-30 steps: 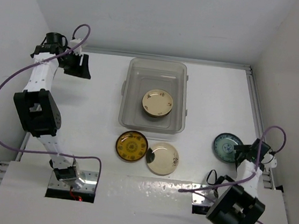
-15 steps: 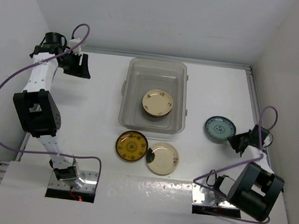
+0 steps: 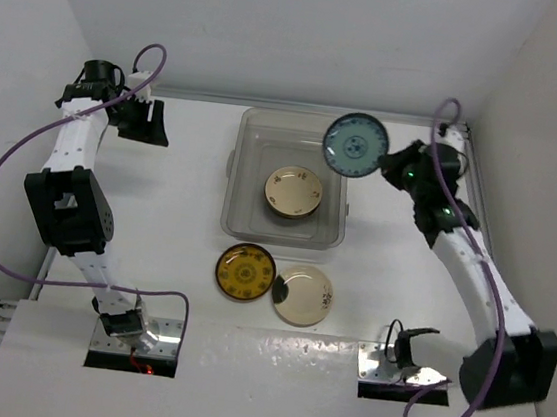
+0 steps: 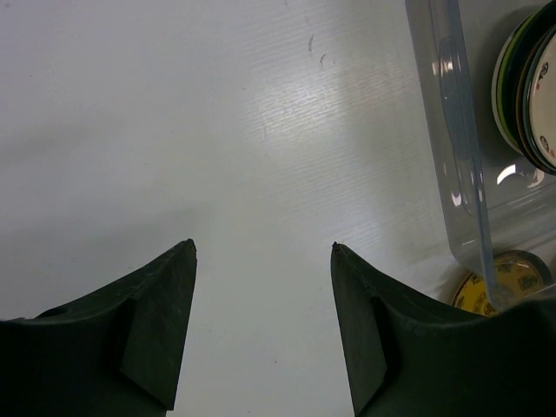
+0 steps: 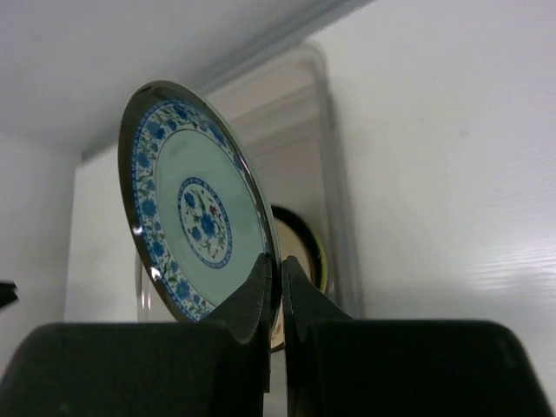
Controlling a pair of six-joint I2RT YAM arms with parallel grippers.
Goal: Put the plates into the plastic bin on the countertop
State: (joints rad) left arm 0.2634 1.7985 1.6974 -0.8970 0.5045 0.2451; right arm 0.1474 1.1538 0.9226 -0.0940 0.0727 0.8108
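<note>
Aloft, blue plate (image 3: 356, 145) in right gripper (image 5: 276, 282)

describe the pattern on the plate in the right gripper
Pale teal plate, blue floral border and centre motif; clearest in right wrist view.

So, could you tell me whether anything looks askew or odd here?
Nothing spilled or damaged. Only the blue plate is aloft, pinched at its rim by the right end effector near the bin.

Plain white walls (image 3: 279, 27) on three sides — evenly lit (soft corner shadows) — metal brackets (image 3: 172, 329) at the near edge
</note>
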